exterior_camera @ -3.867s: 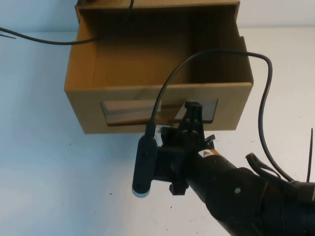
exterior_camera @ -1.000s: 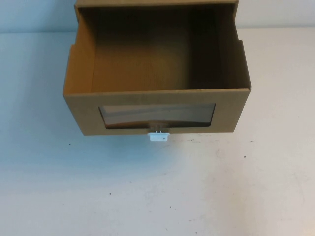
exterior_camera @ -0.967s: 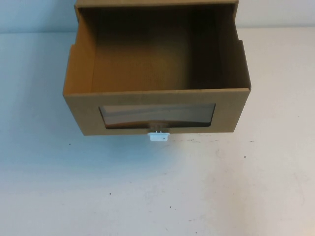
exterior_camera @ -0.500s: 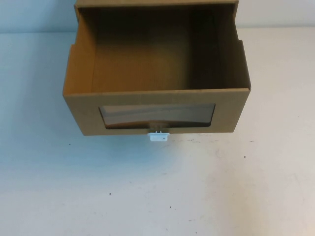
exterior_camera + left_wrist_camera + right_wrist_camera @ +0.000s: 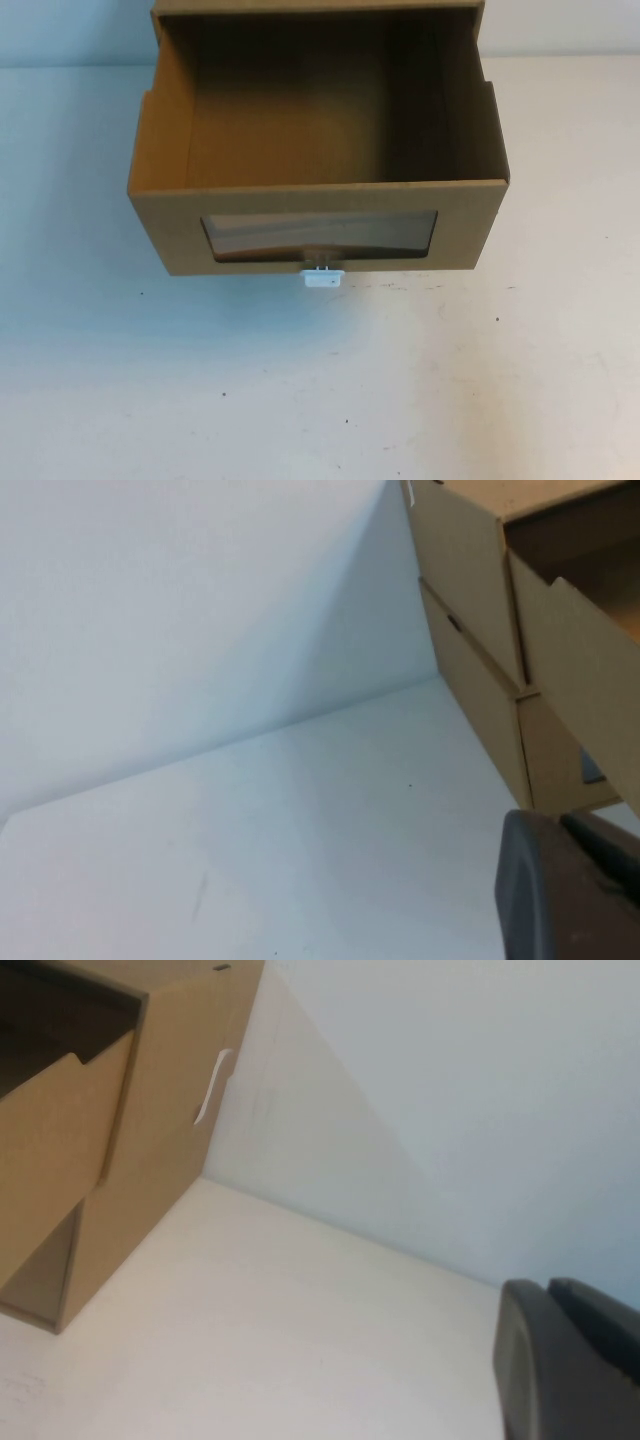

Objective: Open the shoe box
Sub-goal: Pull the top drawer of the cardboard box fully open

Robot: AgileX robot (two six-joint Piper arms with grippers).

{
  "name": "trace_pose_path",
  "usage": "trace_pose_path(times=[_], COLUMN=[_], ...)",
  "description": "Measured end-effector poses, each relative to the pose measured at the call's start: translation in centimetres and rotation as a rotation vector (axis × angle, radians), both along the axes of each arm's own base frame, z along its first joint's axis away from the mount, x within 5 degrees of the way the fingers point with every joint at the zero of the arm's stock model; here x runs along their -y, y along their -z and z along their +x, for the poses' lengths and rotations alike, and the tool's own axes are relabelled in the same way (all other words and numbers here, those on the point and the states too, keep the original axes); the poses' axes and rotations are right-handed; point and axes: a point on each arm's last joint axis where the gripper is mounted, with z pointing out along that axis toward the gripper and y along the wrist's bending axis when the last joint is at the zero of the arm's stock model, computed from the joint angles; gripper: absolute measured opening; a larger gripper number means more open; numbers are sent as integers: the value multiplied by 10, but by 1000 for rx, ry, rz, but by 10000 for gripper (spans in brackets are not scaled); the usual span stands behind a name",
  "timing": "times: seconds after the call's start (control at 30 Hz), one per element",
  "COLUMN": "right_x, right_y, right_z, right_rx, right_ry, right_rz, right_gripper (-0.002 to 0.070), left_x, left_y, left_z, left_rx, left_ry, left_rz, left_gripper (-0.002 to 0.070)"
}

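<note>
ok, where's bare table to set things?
Bare: white table in front of the brown cardboard box and its white pull tab, and on both flanks. Nothing crowded; left gripper sits off its left, right gripper off its right.

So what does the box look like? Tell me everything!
The box is brown cardboard and rests on the white table. Its drawer is slid out toward the robot, open on top and empty inside. The front has a see-through window and a small white tab at its bottom edge. Nothing touches it: the left gripper and right gripper sit off to its sides, away from it.
</note>
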Motion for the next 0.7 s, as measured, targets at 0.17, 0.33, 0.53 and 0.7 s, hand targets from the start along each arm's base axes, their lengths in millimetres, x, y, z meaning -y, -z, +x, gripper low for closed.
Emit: trace_pose_path(times=[0.17,0.33,0.53,0.7], right_x=[0,0,0,0], right_y=[0,0,0,0], right_z=[0,0,0,0], right_rx=[0,0,0,0], right_ry=[0,0,0,0], right_rz=[0,0,0,0], right_gripper=[-13,-13,-13,-13], left_x=[1,2,3,4], left_y=[10,52,114,150], left_z=[6,21,26,31], left_rx=[1,-67,-90,-93], left_ry=[0,0,-7,-6], left_rz=[1,12,-71,-124], left_gripper=[-5,-5,-5,-5])
